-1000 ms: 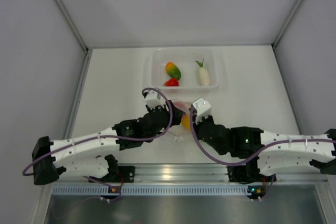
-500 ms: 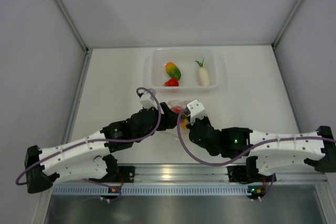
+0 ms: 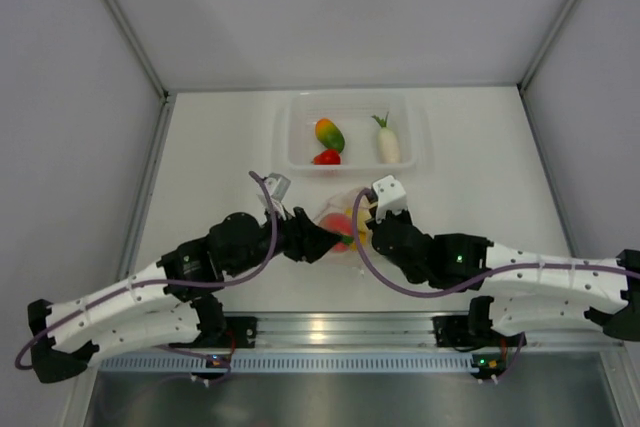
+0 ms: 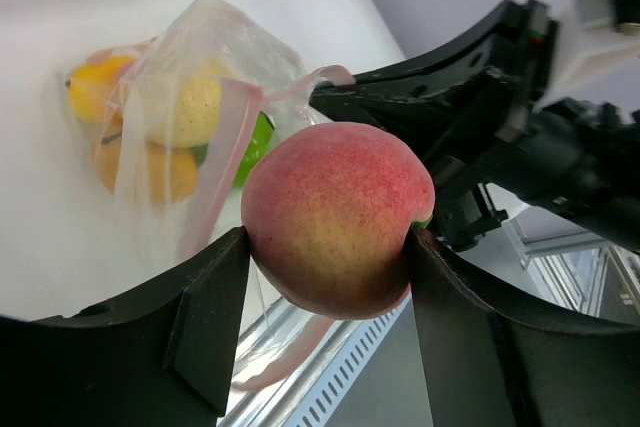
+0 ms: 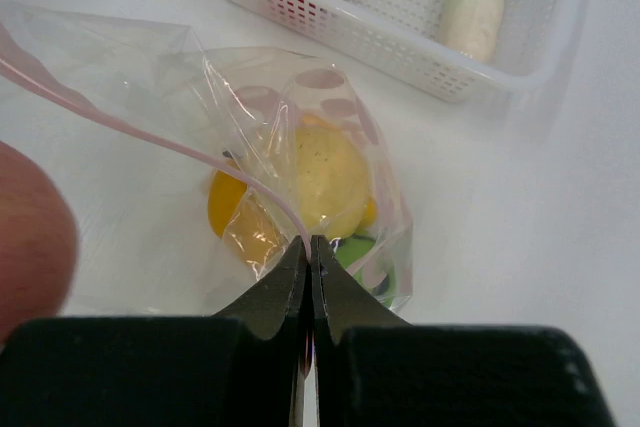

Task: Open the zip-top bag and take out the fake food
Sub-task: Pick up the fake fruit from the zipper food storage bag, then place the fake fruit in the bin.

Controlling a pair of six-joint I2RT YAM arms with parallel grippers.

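My left gripper is shut on a pink-and-yellow peach, one piece of the fake food, and holds it above the table just outside the bag's mouth. From above, the peach sits between the two arms. The clear zip-top bag hangs from my right gripper, which is shut on its pink zip strip. Yellow, orange and green pieces are still inside it. The left wrist view shows the bag slumped on the table behind the peach.
A clear rectangular tub stands at the back centre with a mango, a red piece and a white radish in it. Grey walls close in the table on three sides. A metal rail runs along the near edge.
My left arm has swung higher, drawing the peach out of the bag's mouth. My right gripper has kept its pinch on the zip strip and shifted only slightly.
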